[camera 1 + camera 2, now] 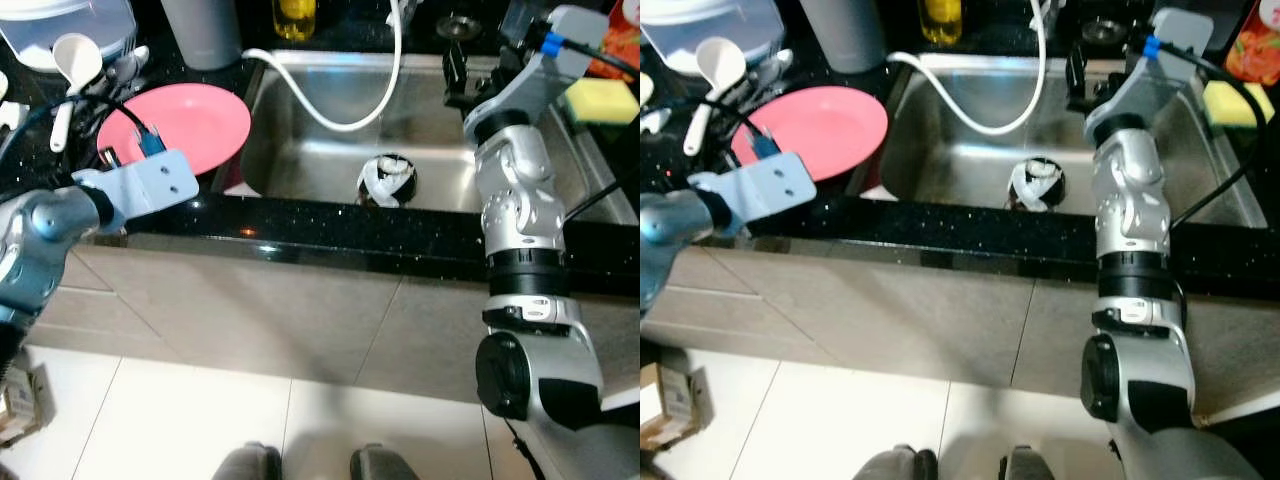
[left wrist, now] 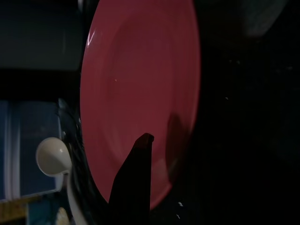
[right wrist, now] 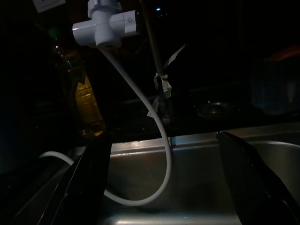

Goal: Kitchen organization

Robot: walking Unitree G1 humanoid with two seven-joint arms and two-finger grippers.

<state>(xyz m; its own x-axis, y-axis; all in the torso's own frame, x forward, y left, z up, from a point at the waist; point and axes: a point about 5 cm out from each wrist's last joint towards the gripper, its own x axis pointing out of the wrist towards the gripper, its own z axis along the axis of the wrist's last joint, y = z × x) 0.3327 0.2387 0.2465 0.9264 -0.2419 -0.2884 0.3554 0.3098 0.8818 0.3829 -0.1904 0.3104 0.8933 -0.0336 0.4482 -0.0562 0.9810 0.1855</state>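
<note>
A pink plate (image 1: pixel 185 125) lies on the black counter (image 1: pixel 330 235) just left of the steel sink (image 1: pixel 300 165), with the left gripper (image 2: pixel 136 183) reaching over its near edge from a bent arm; whether its fingers are apart or together cannot be told. The right gripper (image 3: pixel 164 178) hangs over the sink's back right, fingers (image 3: pixel 89 178) spread wide with nothing between them. A black-and-white cup (image 1: pixel 388 180) lies in the sink under a white hose (image 1: pixel 340 110); a yellow sponge (image 1: pixel 600 98) sits right of the sink.
</note>
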